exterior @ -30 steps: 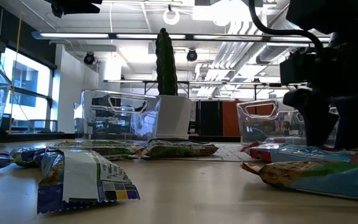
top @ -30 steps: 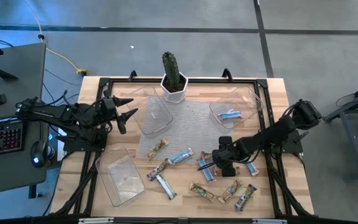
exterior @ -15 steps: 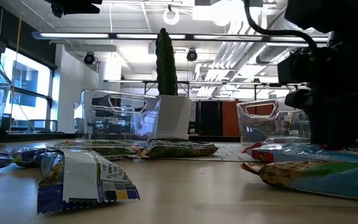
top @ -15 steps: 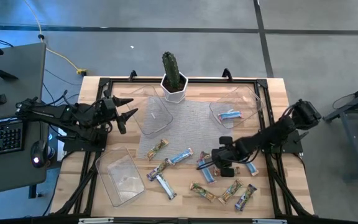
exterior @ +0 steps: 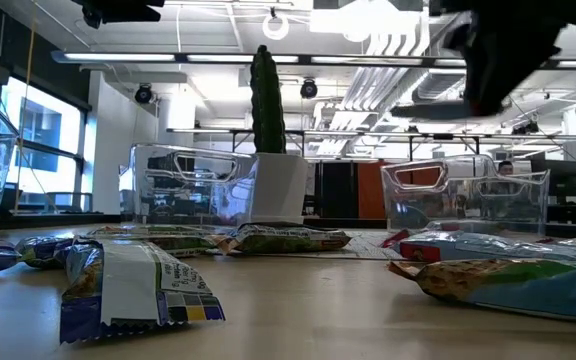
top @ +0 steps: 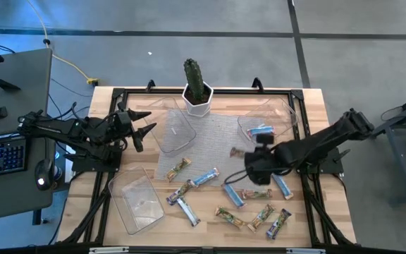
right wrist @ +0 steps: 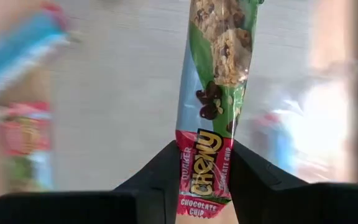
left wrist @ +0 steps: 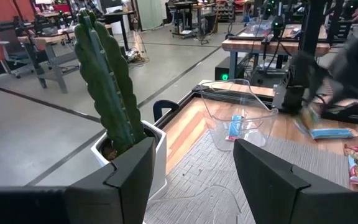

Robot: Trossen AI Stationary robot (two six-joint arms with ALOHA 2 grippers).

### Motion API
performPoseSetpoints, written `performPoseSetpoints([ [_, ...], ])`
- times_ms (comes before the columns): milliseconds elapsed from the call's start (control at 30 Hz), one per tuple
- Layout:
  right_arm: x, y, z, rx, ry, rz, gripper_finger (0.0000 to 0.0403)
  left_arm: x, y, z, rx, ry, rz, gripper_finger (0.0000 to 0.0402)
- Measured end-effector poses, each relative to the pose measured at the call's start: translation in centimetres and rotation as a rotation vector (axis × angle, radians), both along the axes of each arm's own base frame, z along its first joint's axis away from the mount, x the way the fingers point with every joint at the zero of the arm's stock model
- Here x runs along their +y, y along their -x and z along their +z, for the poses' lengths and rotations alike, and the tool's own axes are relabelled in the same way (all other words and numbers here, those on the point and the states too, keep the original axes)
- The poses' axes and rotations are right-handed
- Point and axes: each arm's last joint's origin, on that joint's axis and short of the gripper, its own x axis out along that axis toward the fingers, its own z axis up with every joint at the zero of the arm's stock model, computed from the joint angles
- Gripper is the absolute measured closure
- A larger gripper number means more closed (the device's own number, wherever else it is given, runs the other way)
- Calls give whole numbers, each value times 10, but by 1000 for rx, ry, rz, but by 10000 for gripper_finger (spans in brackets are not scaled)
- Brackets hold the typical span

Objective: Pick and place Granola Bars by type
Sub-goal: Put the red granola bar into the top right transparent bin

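My right gripper point(top: 248, 161) is raised above the mat, shut on a granola bar point(top: 237, 152) with a blue-green wrapper and a red end. In the low view the gripper point(exterior: 496, 58) is high up and blurred. Several more bars point(top: 232, 196) lie flat on the near part of the table. One blue-and-white bar point(top: 260, 130) lies in the clear tub point(top: 287, 113) at the far right. My left gripper point(top: 144, 130) waits open at the table's left, beside another clear tub point(top: 175, 127). Its wrist view shows open fingers point(left wrist: 194, 162) facing the cactus point(left wrist: 104, 87). My right gripper pinches the bar by its red end point(right wrist: 204, 177) between the two fingers point(right wrist: 166, 168). The rest of the bar point(right wrist: 219, 56) sticks straight out beyond the fingertips. The bar is lifted clear of the table.
A cactus in a white pot point(top: 197, 92) stands at the far middle edge. A third clear tub point(top: 137, 203) sits at the near left. A grey mat point(top: 213, 141) covers the table's middle. Black frame rails run along the table's edges.
My right gripper was down among the bars near the table's near right. It has risen with one bar in its fingers and moved toward the far edge and the right tub. The bar is now lifted clear. The other bars stay about where they were.
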Motion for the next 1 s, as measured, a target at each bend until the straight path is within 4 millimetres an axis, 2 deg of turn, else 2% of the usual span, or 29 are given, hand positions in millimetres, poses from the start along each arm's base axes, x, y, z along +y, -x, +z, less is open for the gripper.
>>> performPoseSetpoints([
  [167, -29, 22, 22, 46, 132, -94, 292, 0, 0, 0, 0, 0, 0, 189],
  [333, -65, 40, 27, 44, 183, -219, 289, 0, 0, 0, 0, 0, 0, 189],
  [467, -92, 51, 12, 48, 122, -346, 289, 0, 0, 0, 0, 0, -1, 189],
  [700, -123, 63, -43, 192, -3, -373, 289, 0, 0, 0, 0, 1, -1, 189],
  [767, -130, 62, -47, 204, -46, -387, 289, 0, 0, 0, 1, 1, -1, 189],
  [933, -148, 55, -46, 190, -19, -475, 289, 0, 0, 0, 1, 0, -1, 189],
  [1000, -157, 52, -47, 196, -73, -481, 289, 0, 0, 0, 1, 1, -1, 189],
])
